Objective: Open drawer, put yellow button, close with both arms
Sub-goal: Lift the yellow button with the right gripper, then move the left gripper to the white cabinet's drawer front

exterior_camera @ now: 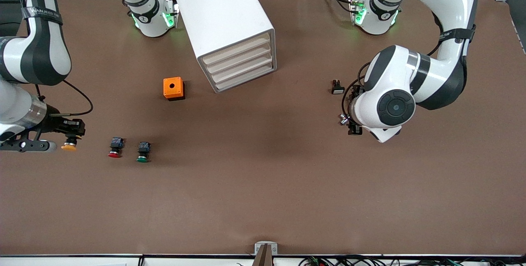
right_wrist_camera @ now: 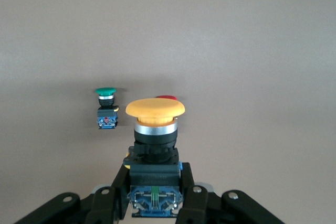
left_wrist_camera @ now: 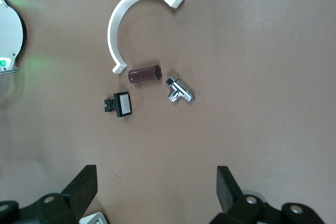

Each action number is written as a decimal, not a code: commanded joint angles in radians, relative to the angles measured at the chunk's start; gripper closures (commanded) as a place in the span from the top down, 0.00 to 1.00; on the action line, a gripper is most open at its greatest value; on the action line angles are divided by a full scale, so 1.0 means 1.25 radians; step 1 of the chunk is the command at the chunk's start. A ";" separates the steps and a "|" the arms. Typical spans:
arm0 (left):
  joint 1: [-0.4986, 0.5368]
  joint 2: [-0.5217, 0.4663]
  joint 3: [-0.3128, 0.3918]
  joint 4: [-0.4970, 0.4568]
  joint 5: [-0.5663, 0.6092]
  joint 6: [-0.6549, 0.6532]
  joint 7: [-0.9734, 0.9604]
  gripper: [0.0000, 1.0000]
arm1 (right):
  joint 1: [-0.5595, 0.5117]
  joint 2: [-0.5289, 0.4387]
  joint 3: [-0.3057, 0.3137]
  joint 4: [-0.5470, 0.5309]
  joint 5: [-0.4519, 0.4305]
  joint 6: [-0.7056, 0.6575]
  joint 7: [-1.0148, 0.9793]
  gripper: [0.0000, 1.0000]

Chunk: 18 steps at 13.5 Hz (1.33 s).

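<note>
Front view puts the white cabinet at about twelve o'clock on the brown bench, its four pale drawer fronts all flush; the top drawer is shut. An orange box with a round hole in its top sits on the bench at roughly eight o'clock from the cabinet, nearer the camera.

At nine o'clock, toward the right arm's end of the bench, the right pincer is clenched on the black-and-blue body of the yellow button, whose cap points toward the camera. Right wrist view confirms the grip: both fingers press the sides of the body, the yellow cap standing clear above them. The button is lifted off the bench. The red-capped button and the green-capped button lie in a row just beside it, toward the bench's middle.

At three o'clock the left pincer hovers released, jaws wide apart, over bare bench near a small cluster: a white curved bracket, a dark brown cylinder, a chrome fitting and a small black switch with a white face.
</note>
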 commanded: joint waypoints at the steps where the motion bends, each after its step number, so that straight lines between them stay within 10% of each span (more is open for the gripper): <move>1: 0.002 0.005 0.001 0.017 -0.003 -0.015 -0.004 1.00 | 0.024 -0.015 -0.004 0.007 -0.014 -0.027 0.018 0.17; 18: -0.057 0.048 -0.001 0.016 -0.147 0.033 -0.013 1.00 | 0.187 -0.068 0.001 0.099 -0.036 -0.223 0.297 0.16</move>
